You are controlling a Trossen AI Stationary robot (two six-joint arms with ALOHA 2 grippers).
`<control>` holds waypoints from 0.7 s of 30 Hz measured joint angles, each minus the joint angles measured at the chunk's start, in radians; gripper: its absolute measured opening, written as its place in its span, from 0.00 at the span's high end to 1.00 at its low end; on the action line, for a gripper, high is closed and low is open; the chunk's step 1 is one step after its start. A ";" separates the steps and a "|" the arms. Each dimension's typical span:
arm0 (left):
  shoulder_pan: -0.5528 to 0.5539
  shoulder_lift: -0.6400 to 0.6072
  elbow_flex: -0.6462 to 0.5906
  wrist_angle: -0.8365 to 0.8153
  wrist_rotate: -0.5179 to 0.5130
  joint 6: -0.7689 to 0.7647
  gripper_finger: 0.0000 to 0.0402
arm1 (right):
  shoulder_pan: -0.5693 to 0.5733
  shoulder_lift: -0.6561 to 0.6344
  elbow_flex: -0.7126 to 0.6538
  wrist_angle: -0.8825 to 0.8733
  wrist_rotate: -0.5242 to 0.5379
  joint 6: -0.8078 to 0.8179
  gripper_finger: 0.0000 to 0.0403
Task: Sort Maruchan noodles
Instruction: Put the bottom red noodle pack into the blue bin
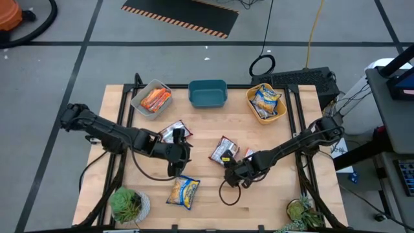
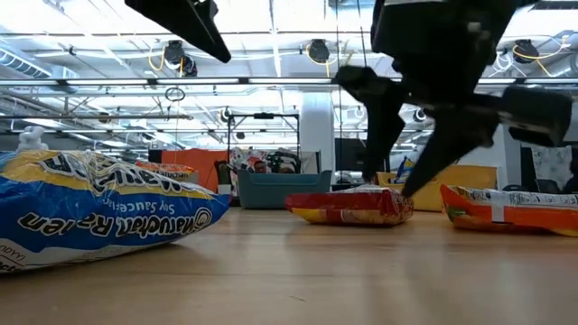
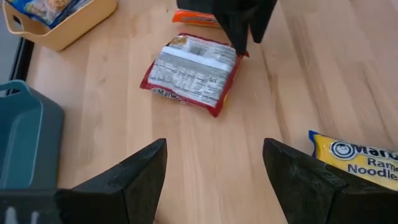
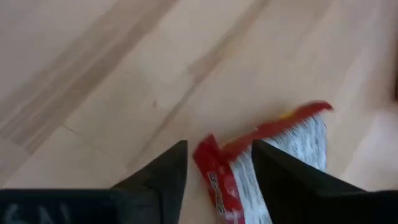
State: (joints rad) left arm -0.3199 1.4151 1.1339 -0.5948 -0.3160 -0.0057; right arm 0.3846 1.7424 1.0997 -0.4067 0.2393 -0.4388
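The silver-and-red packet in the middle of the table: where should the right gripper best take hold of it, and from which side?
Probably at the red crimped end seam. The silver-and-red packet lies flat on the table, its body too wide to span. The right gripper is open with that thin seam between its fingers, so coming down from above onto this near end seems best.

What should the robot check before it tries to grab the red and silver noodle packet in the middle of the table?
1. Right gripper open: ok, its fingers stand apart.
2. Packet lined up: ok, a corner of the red and silver packet lies between the right fingers.
3. Packet free of others: ok, the middle packet lies alone on the table.
4. Left gripper out of the way: ok, open, empty and off to the side.
5. Teal tub free: ok, it holds nothing.
6. Which tub this kind goes in: cannot tell; the grey tub holds orange packets, the yellow tub holds yellow and blue ones.
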 joint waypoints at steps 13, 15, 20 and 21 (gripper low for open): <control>0.110 0.000 0.000 0.162 0.187 0.152 0.33 | -0.020 0.027 -0.077 0.137 -0.111 -0.242 0.53; 0.122 0.000 0.000 0.159 0.190 0.167 0.33 | -0.025 0.053 -0.075 0.135 -0.109 -0.288 0.53; 0.154 0.000 0.000 0.156 0.203 0.207 0.33 | -0.030 0.087 -0.074 0.150 -0.073 -0.425 0.53; 0.161 0.000 0.000 0.156 0.215 0.214 0.33 | -0.032 0.087 -0.074 0.153 -0.072 -0.456 0.54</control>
State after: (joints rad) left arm -0.1588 1.4151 1.1339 -0.4389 -0.1015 0.2087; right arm 0.3528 1.8297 1.0256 -0.2532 0.1671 -0.8948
